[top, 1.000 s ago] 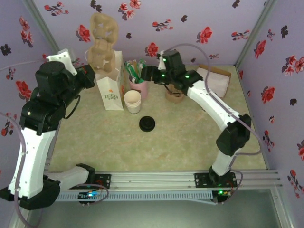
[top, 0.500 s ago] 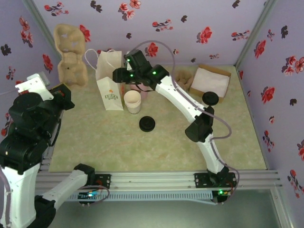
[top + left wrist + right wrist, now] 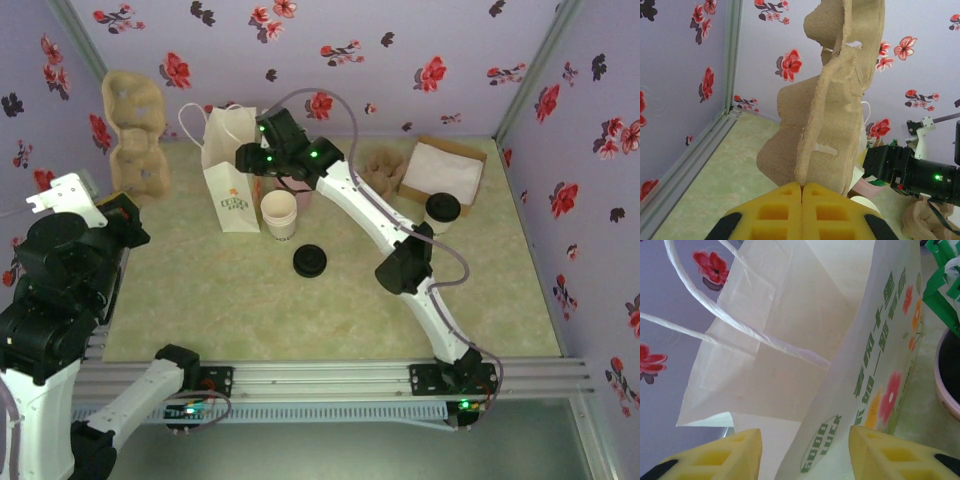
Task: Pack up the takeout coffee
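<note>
The takeout coffee, a small cream cup with a dark lid, stands at the right next to the cardboard box. My left gripper is shut on the bottom edge of a brown pulp carrier, held upright by the back-left wall. My right gripper is at the top right corner of the white paper bag. In the right wrist view its jaws stand open astride the bag's printed side wall, with the bag mouth and string handles beyond.
An open cream cup stands in front of the bag, a black lid nearer me. A pink cup of green sachets sits right of the bag. More pulp carriers and a cardboard box lie at the back right.
The left arm has carried the pulp carrier from above the bag to the back-left wall. The right arm has swung from the back right to the bag's rim, its jaws narrowing.
</note>
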Robot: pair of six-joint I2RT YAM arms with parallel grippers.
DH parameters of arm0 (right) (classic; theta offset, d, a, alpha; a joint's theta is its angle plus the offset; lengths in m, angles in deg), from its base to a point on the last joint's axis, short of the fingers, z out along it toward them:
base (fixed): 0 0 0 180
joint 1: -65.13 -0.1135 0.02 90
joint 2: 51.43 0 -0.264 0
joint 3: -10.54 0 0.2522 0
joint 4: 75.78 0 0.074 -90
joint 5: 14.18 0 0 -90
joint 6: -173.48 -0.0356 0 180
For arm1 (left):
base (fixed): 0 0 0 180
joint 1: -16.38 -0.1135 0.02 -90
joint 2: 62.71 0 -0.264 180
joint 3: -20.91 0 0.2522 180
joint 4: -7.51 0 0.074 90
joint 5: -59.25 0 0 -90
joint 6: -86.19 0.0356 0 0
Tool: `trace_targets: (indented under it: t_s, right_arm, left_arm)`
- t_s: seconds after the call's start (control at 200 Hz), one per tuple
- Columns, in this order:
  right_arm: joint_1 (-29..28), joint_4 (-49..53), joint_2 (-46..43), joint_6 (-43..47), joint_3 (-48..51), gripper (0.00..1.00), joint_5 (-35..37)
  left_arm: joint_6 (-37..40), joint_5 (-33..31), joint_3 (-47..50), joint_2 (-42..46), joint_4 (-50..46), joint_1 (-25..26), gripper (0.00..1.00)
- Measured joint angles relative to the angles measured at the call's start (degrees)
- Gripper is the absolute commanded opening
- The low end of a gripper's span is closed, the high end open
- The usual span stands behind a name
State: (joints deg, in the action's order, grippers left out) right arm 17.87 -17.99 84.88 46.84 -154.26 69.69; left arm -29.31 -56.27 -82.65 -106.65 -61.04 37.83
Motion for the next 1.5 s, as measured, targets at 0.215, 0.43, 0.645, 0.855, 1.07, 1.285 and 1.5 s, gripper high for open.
trace_targets:
  t_s: [0.215,0.43,0.645,0.855,1.07,1.285,1.5]
  right_arm:
    - [0.00,0.04,0.33,-0.42,-0.44,0.39,1.70]
    - [0.00,0.04,0.39,-0.39,-0.44,0.34,3.19]
    - [0.00,0.04,1.51,-0.46,-1.18,0.30,3.43]
    - [0.00,0.07,2.10,-0.90,-1.70,0.29,3.65]
    - [0.02,0.94,2.47,-1.36,-2.69,0.18,3.61]
    - [0.02,1.38,2.58,-2.16,-3.02,0.11,3.04]
    - [0.02,1.75,2.80,-2.45,-3.04,0.00,1.95]
  left_arm:
    - [0.44,-0.07,1.11,0.26,-0.02,0.00,0.00]
    - [0.42,-0.26,1.16,0.26,0.02,0.00,0.00]
    - [0.42,-0.44,1.16,0.26,0.02,0.00,0.00]
    - [0.42,-0.50,1.16,0.24,-0.20,0.00,0.00]
    - [0.48,-1.36,1.14,0.13,-0.59,0.00,0.00]
    - [0.63,-1.68,0.87,-0.02,-0.74,0.00,0.00]
    - [0.66,-1.97,-0.07,-0.66,-1.18,0.00,0.00]
